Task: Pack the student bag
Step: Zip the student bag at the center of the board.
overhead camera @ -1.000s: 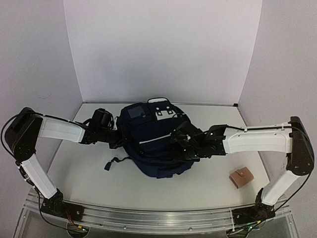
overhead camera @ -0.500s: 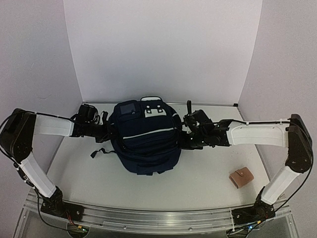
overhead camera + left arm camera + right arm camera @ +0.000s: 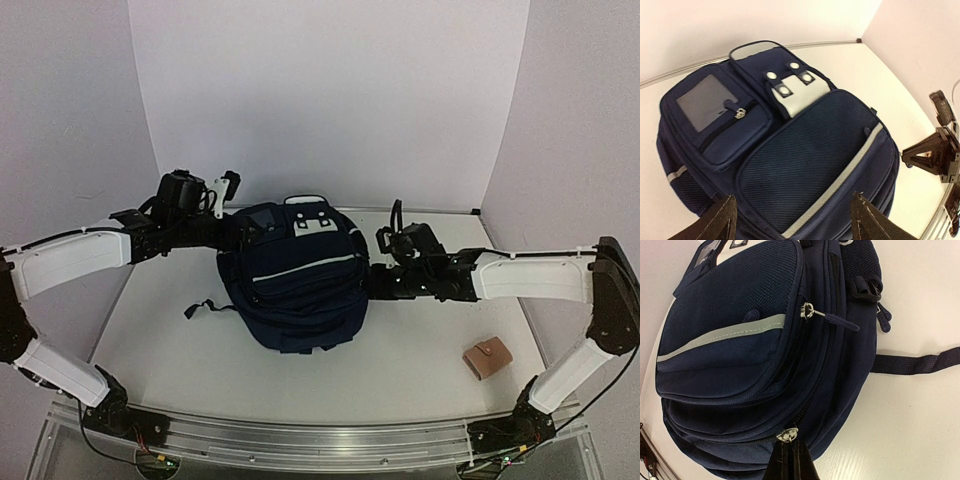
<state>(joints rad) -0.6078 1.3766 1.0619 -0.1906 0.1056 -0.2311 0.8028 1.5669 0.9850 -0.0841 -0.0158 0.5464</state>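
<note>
Bag (image 3: 295,285): lies mid-worktop (image 3: 420,400) with its front pockets up and its top toward the far wall; the underside is hidden.
Left fingers (image 3: 722,222): spread apart and holding nothing, raised over the bag's far-left corner; the wrist view cuts off all but their tips.
Right fingers (image 3: 790,460): pressed together at the bag's right side, tips against a metal zip slider (image 3: 787,434); whether its tab is pinched between them is hidden.
Zips: dark on dark, so it is unclear whether any is open.
Strap (image 3: 205,307): trails out to the left.
Wallet (image 3: 487,358): tan, right of the bag, well apart.
</note>
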